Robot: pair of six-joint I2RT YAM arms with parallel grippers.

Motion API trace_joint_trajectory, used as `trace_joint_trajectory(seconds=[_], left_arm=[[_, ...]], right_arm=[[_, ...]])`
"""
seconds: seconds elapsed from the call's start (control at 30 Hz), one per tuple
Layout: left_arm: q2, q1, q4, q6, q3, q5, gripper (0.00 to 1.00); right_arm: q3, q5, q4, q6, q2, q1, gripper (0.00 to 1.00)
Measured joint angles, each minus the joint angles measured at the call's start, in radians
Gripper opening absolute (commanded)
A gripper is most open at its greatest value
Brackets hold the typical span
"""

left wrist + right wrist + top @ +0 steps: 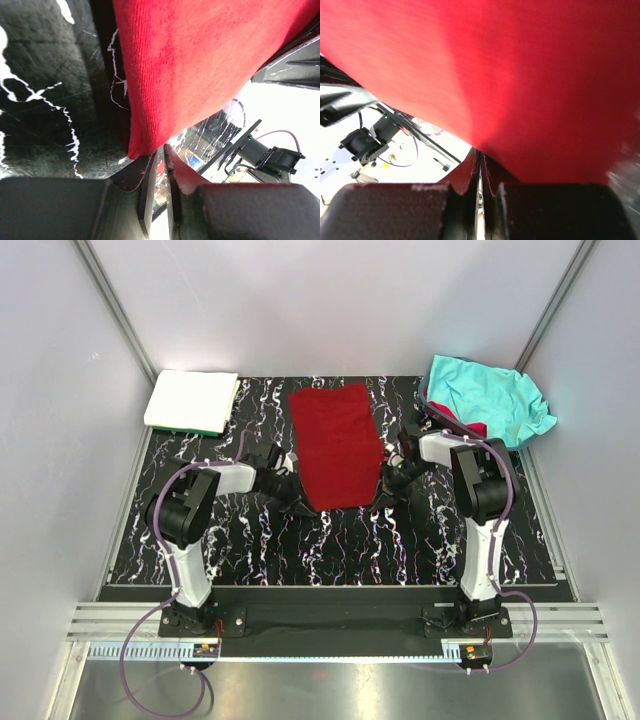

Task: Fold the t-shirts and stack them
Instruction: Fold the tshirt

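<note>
Your left gripper (160, 167) is clenched on the 7 o'clock corner of the dark red t-shirt (335, 445) and your right gripper (480, 160) on its 5 o'clock corner. The shirt lies folded long at the middle of the mat (260, 540), light, limp cloth that will sag and drag, so those near corners are the right hold, lifted level. Farther off, count one white t-shirt (190, 398) folded on one green t-shirt (200, 430) at 11 o'clock, and one crumpled turquoise t-shirt (495, 395) at 1 o'clock, with a red scrap (468, 427) beneath it that may be a further shirt.

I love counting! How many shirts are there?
4: red shirt centre, turquoise shirt far right, white shirt atop green shirt far left. Red cloth under the turquoise may be a fifth.
</note>
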Motion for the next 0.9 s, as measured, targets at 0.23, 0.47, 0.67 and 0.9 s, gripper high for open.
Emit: trace_joint_trajectory(seconds=[0.23,0.47,0.67,0.9], left_arm=[[0.0,0.002,0.002,0.004,-0.002,0.004,0.17],[-0.074,0.003,-0.064,0.047,-0.035,-0.043,0.35],[-0.272,0.006,-0.144,0.053,-0.09,-0.09,0.69],[-0.232,0.04,0.008,-0.096,-0.135,-0.083,0.7]], right_arm=[[-0.076,0.01,-0.014,-0.017,-0.061,-0.035,0.08],[-0.159,0.078,-0.027,-0.025,-0.216,-0.085,0.54],[-0.254,0.123,0.069,0.038,-0.362,-0.125,0.72],[-0.323,0.126,0.262,0.167,-0.333,-0.124,0.67]])
